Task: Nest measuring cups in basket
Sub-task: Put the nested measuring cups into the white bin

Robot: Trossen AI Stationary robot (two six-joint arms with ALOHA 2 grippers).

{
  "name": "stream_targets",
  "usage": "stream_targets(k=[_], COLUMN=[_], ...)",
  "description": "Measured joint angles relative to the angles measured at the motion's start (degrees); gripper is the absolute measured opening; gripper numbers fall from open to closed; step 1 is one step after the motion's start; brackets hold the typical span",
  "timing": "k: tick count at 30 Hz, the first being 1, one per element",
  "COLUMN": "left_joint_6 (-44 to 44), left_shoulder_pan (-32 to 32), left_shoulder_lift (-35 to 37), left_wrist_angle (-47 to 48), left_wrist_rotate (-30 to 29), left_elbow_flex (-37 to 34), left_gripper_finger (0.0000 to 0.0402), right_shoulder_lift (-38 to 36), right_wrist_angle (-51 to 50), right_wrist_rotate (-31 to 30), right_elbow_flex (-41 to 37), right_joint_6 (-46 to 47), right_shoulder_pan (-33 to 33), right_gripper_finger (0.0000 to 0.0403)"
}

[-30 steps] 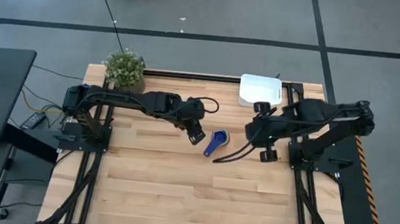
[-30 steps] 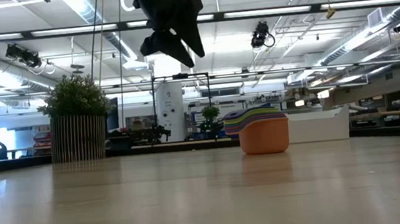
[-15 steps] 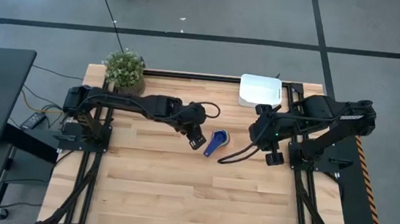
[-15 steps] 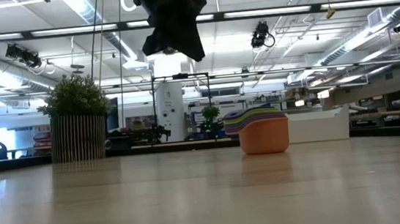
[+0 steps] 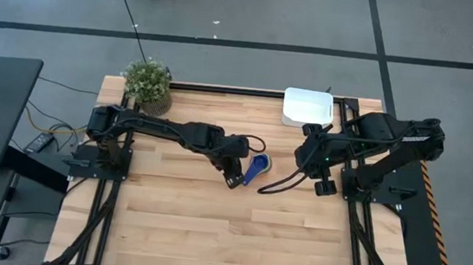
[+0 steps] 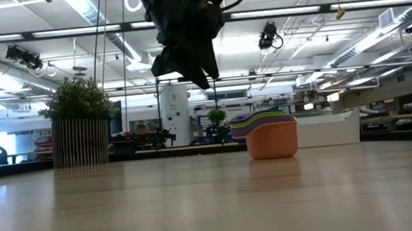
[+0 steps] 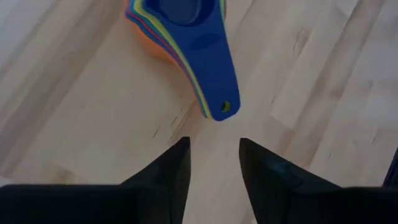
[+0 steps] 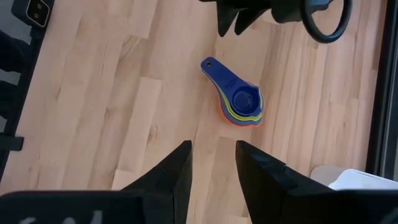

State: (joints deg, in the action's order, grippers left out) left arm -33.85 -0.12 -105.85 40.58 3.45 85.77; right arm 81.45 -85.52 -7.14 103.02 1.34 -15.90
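From above, nested measuring cups (image 5: 257,168) blue-topped, low view orange-bottomed

I count one stack of measuring cups (image 5: 258,167) on my table (image 5: 184,223), all nested together; from the low view I can tell at least five colour bands, orange at the bottom, dark blue on top in my wrist views; the exact number I cannot tell; one white basket (image 5: 308,107); one potted plant (image 5: 147,81); two arms, so two grippers, my left gripper (image 5: 233,181) and my right gripper (image 5: 319,185).
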Motion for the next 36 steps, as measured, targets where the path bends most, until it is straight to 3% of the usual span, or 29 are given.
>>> stream_targets(k=[7, 18, 29, 36], left_joint_6=[-0.3, 0.4, 8.0, 18.3], left_shoulder_pan=[0.0, 0.0, -0.1, 0.3], left_shoulder_lift=[0.6, 0.6, 0.6, 1.8], left_wrist_angle=[-1.1, -11.7, -10.4, -2.3], left_wrist_rotate=[1.3, 1.4, 1.3, 1.4], left_elbow_flex=[0.0, 0.0, 0.0, 0.0], left_gripper_finger=[0.0149, 0.0149, 0.0149, 0.0149], right_shoulder_lift=[0.0, 0.0, 0.0, 0.0], right_wrist_angle=[0.7, 4.8, 4.8, 4.9], right_wrist_rotate=[0.0, 0.0, 0.6, -0.7], right_elbow_flex=[0.0, 0.0, 0.0, -5.4], right_joint_6=[0.0, 0.0, 0.4, 3.0], right_shoulder_pan=[0.0, 0.0, 0.4, 0.4], right_gripper_finger=[0.013, 0.013, 0.014, 0.0171])
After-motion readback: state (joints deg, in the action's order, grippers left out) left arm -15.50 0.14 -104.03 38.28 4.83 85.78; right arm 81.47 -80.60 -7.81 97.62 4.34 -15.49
